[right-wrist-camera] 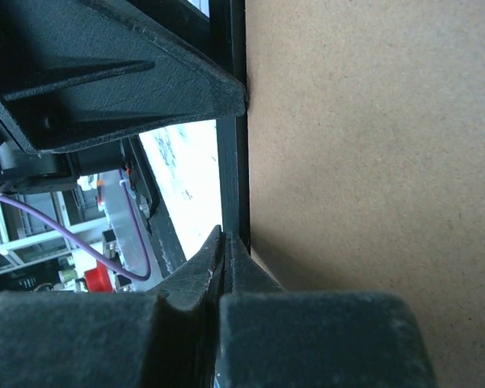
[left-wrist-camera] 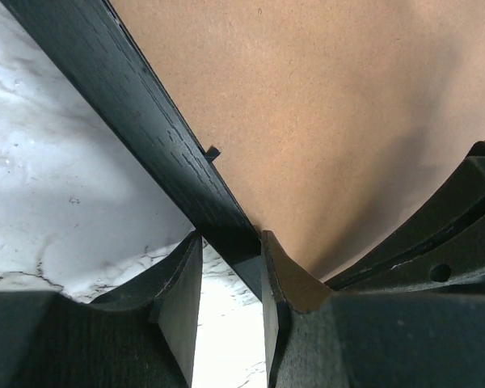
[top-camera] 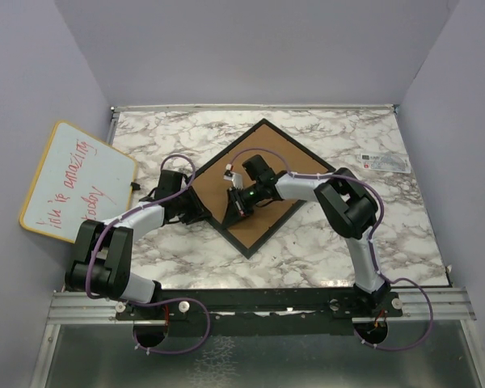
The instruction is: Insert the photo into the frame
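Note:
The frame (top-camera: pixel 263 123) lies face down on the marble table as a diamond, its brown backing board (top-camera: pixel 284 153) facing up. The photo is hidden. My left gripper (top-camera: pixel 203 212) is at the frame's left edge. In the left wrist view the black rail (left-wrist-camera: pixel 137 121) runs between its fingers, and the left gripper (left-wrist-camera: pixel 230 242) is shut on that rail beside the board (left-wrist-camera: pixel 331 105). My right gripper (top-camera: pixel 232 213) is shut with nothing in it. Its tips (right-wrist-camera: pixel 226 238) rest where the rail (right-wrist-camera: pixel 230 178) meets the board (right-wrist-camera: pixel 364 145).
A yellow-rimmed whiteboard (top-camera: pixel 77 182) with red writing leans at the left wall. A small printed card (top-camera: pixel 384 162) lies at the back right of the marble table (top-camera: pixel 323 250). Grey walls close in three sides.

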